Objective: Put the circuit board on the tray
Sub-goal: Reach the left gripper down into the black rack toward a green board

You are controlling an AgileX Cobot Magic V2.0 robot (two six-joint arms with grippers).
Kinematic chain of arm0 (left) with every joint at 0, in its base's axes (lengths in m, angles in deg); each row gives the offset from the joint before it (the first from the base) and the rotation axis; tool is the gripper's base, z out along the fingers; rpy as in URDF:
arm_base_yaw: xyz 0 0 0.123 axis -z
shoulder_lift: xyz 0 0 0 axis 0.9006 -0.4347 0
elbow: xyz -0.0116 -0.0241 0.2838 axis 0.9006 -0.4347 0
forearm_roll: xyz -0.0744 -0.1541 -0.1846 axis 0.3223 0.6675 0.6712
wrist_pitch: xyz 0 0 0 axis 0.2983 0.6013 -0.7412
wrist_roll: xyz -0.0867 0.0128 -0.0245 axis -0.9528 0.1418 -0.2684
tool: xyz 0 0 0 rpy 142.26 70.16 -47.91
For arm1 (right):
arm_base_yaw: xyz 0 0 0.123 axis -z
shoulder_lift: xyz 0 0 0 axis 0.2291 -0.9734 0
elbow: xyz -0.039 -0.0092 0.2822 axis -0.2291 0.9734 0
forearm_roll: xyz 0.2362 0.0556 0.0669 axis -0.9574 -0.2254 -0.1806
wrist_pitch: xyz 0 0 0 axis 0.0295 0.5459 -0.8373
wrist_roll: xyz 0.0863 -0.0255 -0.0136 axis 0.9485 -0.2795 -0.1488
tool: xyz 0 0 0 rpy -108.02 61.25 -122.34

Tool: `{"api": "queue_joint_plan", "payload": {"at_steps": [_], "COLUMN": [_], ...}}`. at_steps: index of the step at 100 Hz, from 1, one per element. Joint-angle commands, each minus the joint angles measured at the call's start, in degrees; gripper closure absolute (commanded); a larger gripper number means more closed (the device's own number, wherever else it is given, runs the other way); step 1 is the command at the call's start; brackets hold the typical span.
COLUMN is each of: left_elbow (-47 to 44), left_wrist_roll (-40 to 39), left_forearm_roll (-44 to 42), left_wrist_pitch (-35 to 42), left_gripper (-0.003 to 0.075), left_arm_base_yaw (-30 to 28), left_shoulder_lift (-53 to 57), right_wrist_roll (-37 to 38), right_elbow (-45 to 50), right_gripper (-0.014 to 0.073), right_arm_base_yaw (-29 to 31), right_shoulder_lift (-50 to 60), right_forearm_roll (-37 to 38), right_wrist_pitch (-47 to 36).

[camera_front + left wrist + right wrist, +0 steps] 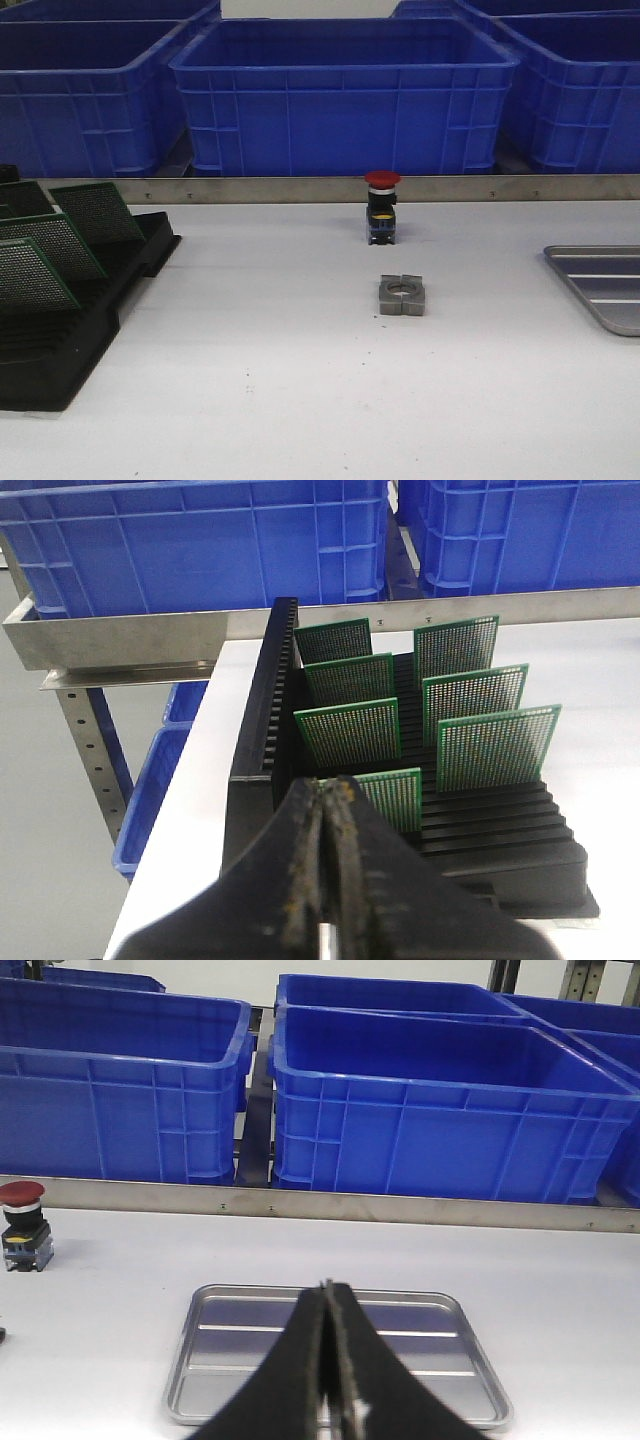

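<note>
Several green perforated circuit boards (355,732) stand upright in a black slotted rack (500,830); they also show at the left of the front view (62,245). My left gripper (327,785) is shut and empty, its tips just in front of the nearest board (395,795). The grey metal tray (250,1355) lies empty on the white table, under my right gripper (327,1288), which is shut and empty. The tray's corner shows at the right edge of the front view (600,285). Neither gripper shows in the front view.
A red-capped push button (382,207) stands mid-table, with a grey metal block with a round hole (402,295) in front of it. Big blue bins (345,95) stand behind a metal rail (300,188). The table's left edge runs beside the rack (175,810).
</note>
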Motion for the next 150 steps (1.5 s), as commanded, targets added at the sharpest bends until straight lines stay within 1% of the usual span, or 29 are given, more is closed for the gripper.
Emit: {"api": "queue_joint_plan", "payload": {"at_steps": [1,34,48,60,77,90,97,102,118,125,126,133,139,150], "left_elbow": [-1.7,-1.7,-1.7,-1.7,-1.7,-1.3,0.1,1.6,9.0,13.0,13.8,17.7,20.3,24.8], "left_wrist_roll": [-0.5,-0.5,-0.5,-0.5,-0.5,-0.5,-0.5,-0.5,-0.5,-0.5,-0.5,-0.5,-0.5,-0.5], "left_forearm_roll": [0.0,0.9,2.4,4.1,4.0,4.0,4.0,4.0,3.8,3.8,3.8,3.7,3.7,3.7], "left_wrist_pitch": [4.5,5.4,9.7,15.2,21.9,23.6,21.5,18.6,11.1,5.9,4.3,0.1,-2.1,-3.9], "left_gripper": [0.0737,0.0737,0.0737,0.0737,0.0737,0.0737,0.0738,0.0738,0.0738,0.0738,0.0738,0.0738,0.0737,0.0737], "left_arm_base_yaw": [-0.2,-0.2,-0.2,-0.2,-0.2,-0.3,-0.3,-0.4,-0.5,-0.5,-0.5,-0.5,-0.5,-0.5], "left_shoulder_lift": [1.8,1.8,1.8,1.8,1.8,1.8,1.8,1.8,-0.7,-3.1,-3.7,-6.6,-9.6,-14.4], "right_wrist_roll": [-0.2,-0.2,-0.2,-0.2,-0.2,-0.2,-0.2,-0.2,-0.2,-0.2,-0.2,-0.2,-0.2,-0.2], "right_elbow": [0.1,0.1,0.1,0.1,0.1,0.1,0.1,0.1,0.1,0.1,0.1,0.1,0.1,0.1], "right_gripper": [0.0653,0.0653,0.0653,0.0653,0.0653,0.0653,0.0653,0.0653,0.0653,0.0653,0.0653,0.0653,0.0653,0.0653], "right_arm_base_yaw": [0.1,0.1,0.1,0.1,0.1,0.1,0.1,0.1,0.1,0.1,0.1,0.1,0.1,0.1], "right_shoulder_lift": [1.1,1.1,1.1,1.1,1.1,1.1,1.1,1.1,1.1,1.1,1.1,1.1,1.1,1.1], "right_forearm_roll": [0.7,0.7,0.7,0.7,0.7,0.7,0.7,0.7,0.7,0.7,0.7,0.7,0.7,0.7], "right_wrist_pitch": [-4.6,-4.6,-4.6,-4.6,-4.6,-4.6,-4.6,-4.6,-4.6,-4.6,-4.6,-4.6,-4.6,-4.6]}}
